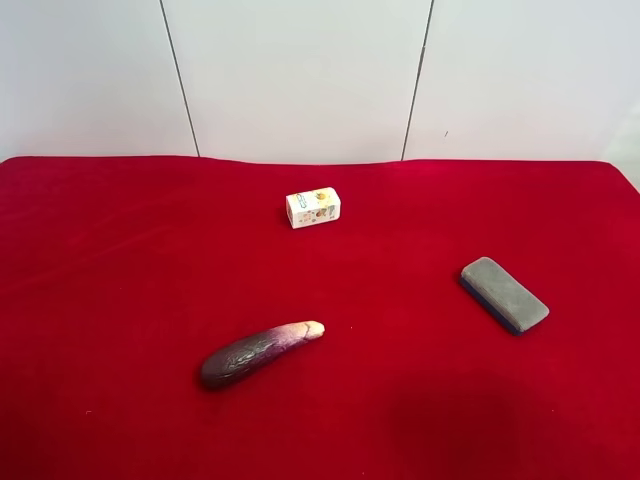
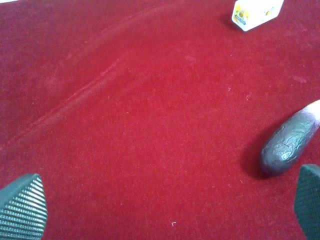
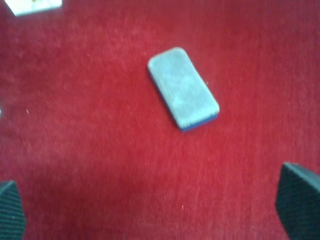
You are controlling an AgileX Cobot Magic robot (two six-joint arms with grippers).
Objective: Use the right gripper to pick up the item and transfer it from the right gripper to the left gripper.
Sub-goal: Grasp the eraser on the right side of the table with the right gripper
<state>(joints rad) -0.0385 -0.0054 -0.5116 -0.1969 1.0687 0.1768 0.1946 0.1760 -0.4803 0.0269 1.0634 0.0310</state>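
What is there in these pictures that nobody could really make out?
Right end effector: only two fingertips show, cut by the right wrist view's edges; absent from the exterior high view.
White box: print too small to read in the exterior high view; cut off in both wrist views.
Eggplant: pale end runs off the left wrist view.

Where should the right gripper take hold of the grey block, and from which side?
Across its two long edges near the middle, coming straight down from above. The grey block lies flat and thin on the red cloth, askew to the open right gripper, which probably needs turning.
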